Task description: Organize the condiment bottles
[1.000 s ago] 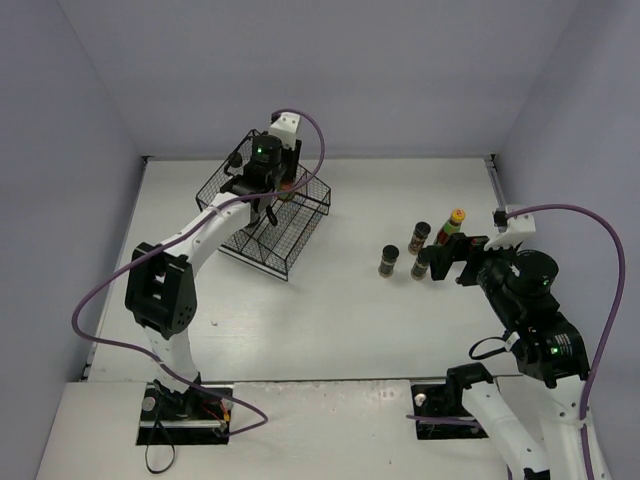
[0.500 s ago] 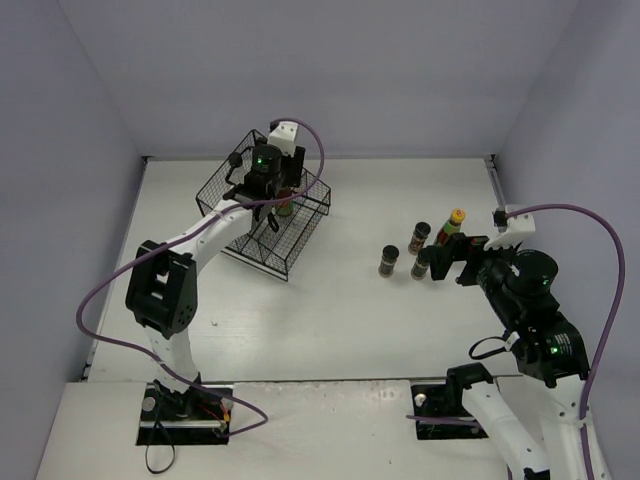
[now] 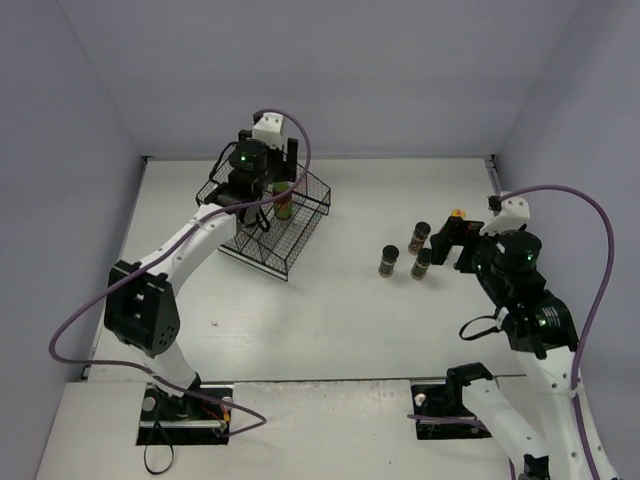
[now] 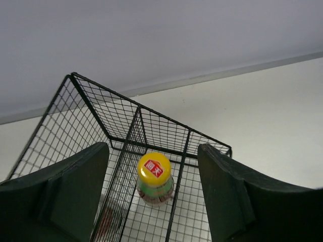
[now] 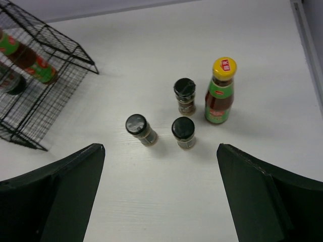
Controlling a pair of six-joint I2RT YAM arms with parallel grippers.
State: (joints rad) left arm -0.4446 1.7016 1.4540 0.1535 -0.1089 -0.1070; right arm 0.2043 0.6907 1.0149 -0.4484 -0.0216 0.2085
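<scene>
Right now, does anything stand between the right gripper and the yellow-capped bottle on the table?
Nothing visible does. The right gripper hangs open near the bottle; the three dark jars stand beside it, toward the basket, the nearest one close but apart.

This looks like a robotics lab test cell. A bare white table [image 3: 330,320] is boxed in on three sides by plain pale lavender walls [image 3: 300,70]. Two robot arms, the left arm [image 3: 192,236] and the right arm [image 3: 520,295], are bolted at its near edge, with purple cables [image 3: 545,188] looping off them. The props are condiment bottles [image 5: 219,91] and a black wire basket [image 3: 265,250].
</scene>
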